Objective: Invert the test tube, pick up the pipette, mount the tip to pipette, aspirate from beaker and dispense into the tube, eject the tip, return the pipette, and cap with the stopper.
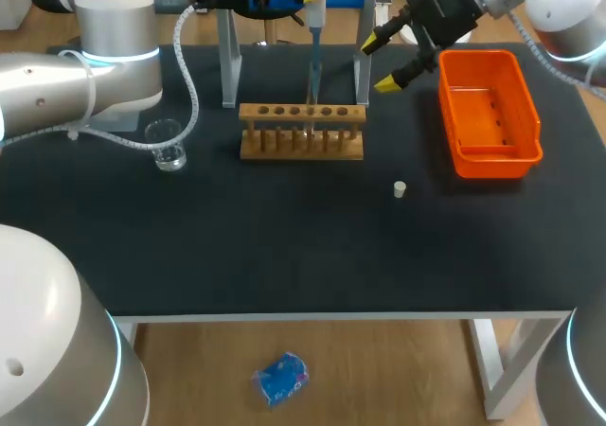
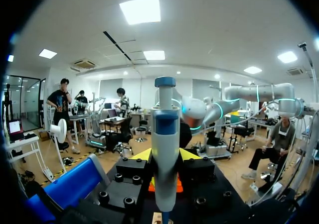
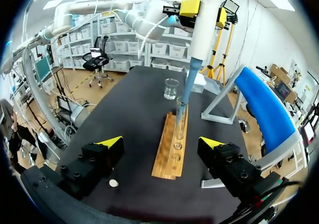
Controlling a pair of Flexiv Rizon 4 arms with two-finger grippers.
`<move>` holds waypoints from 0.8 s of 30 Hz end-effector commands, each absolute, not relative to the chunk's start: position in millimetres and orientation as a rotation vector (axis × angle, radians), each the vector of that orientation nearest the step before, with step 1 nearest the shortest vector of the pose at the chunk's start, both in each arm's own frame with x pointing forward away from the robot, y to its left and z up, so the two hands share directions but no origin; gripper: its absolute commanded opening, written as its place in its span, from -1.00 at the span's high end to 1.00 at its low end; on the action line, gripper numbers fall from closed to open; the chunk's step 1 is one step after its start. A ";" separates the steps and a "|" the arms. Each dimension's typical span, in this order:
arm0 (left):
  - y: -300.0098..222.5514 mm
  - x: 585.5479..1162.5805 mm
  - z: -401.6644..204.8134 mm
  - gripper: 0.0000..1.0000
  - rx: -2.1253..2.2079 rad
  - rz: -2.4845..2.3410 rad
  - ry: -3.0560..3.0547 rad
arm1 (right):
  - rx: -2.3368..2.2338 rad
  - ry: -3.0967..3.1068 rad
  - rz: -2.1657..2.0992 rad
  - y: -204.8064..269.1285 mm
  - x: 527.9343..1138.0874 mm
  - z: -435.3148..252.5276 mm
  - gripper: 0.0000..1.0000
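Our black desk (image 1: 284, 246) carries an orange bin (image 1: 488, 95) at the far right. A blue-topped stand (image 1: 228, 62) rises at the far middle. Just nearer than the stand sits a wooden rack (image 1: 301, 144). Above the rack, our left fingers (image 2: 143, 155) are clamped on the pipette (image 2: 165, 149) from both sides and hold it upright. Its slim tip (image 3: 185, 92) points down into the test tube (image 3: 179, 120), which stands in a far hole of the rack. Our right fingers (image 1: 388, 83) hang spread wide between the stand and the bin, holding and touching nothing. The rack and the pipette lie ahead of them. A glass beaker (image 1: 167, 145) stands left of the rack. The small white stopper (image 1: 400, 189) lies on the desk, nearer than the rack's right end.
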State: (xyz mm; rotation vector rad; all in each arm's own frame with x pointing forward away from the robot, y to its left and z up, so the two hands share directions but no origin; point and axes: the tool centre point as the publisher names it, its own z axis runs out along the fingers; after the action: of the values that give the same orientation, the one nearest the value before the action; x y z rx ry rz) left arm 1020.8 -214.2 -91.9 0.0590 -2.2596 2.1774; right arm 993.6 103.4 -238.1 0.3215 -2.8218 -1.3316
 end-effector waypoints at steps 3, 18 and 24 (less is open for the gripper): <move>-214.8 1019.7 -90.2 1.00 0.052 2.181 -2.254 | 0.321 -2.823 -1.330 102.9 993.3 -237.9 -1.00; -216.7 1017.8 -82.3 1.00 0.044 2.186 -2.260 | 0.321 -2.823 -1.330 102.9 993.3 -237.9 -1.00; -214.5 1019.2 -77.7 1.00 0.036 2.200 -2.270 | 0.321 -2.823 -1.330 102.9 993.3 -237.9 -1.00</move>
State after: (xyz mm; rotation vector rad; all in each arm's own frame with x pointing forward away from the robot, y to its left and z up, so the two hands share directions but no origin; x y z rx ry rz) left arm 1020.7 -215.5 -80.3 0.0335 -2.2655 2.1990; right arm 993.5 103.2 -237.8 0.3209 -2.8218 -1.3316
